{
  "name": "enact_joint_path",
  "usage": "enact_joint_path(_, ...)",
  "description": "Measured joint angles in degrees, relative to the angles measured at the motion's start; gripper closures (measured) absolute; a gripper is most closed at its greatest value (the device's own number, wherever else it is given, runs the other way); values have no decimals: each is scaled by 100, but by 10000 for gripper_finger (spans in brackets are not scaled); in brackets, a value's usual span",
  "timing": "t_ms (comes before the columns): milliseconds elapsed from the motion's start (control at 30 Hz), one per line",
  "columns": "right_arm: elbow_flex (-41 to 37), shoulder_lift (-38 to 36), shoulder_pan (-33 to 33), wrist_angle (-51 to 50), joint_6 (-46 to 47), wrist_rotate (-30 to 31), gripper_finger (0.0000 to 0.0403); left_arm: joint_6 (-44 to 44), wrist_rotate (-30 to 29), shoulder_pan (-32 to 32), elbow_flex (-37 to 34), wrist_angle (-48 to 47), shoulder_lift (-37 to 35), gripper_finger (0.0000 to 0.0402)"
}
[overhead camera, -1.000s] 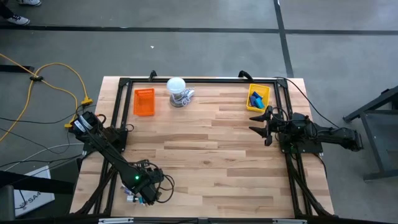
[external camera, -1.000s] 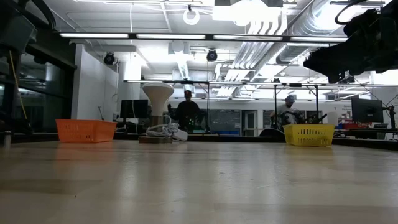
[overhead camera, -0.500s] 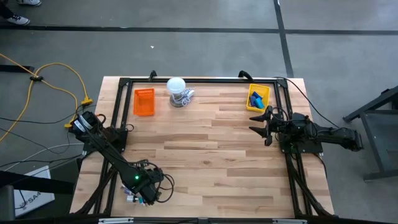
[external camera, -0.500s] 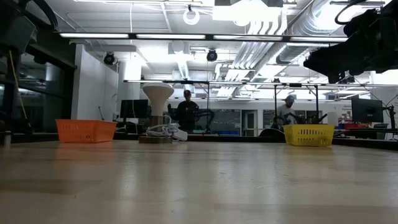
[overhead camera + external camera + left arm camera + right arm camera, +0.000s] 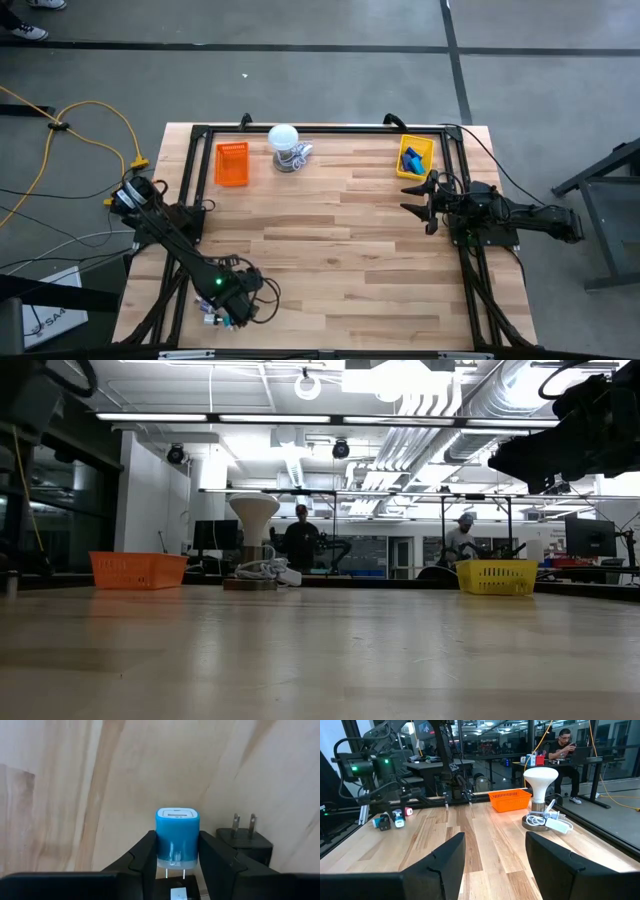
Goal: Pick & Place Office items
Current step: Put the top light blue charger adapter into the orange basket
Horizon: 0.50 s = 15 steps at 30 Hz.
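At the table's near left corner my left gripper (image 5: pixel 228 308) points down, shut on a small blue plug-in charger (image 5: pixel 177 837) with a white prong end. A black charger (image 5: pixel 245 844), prongs showing, lies right beside it. More small office items (image 5: pixel 390 820) lie in a cluster there, under the left arm. My right gripper (image 5: pixel 418 195) stays open and level at the table's right side, pointing toward the left edge, with nothing between its fingers (image 5: pixel 490 865). My left gripper pinches the blue charger by its two opposite sides (image 5: pixel 161 845), one finger (image 5: pixel 142 857) on each, close to the white prong end. The fingers come from above, pointing down. Whether the charger still rests on the table I cannot tell.
A yellow tray (image 5: pixel 415 157) holding blue pieces stands at the far right. An orange tray (image 5: pixel 232 163) stands at the far left. Between them stands a white round-topped object (image 5: pixel 286 147) with a coiled cable. Bare wood (image 5: pixel 330 250) fills the middle of the table.
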Motion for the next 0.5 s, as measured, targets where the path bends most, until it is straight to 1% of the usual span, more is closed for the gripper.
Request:
enact_joint_path(167,-1,-2,-1,0,0,0,208,22,-43,304,0,-243,-441,287)
enact_joint_path(300,1,0,2,0,0,0,208,303,-347,687,0,-716,-876,290)
enact_joint_path(367,0,-1,2,0,0,0,208,478,-480,942,0,-921,-1086,291)
enact_joint_path(500,-1,1,-1,0,0,0,208,902,-502,1582,0,-1134,-1472,290)
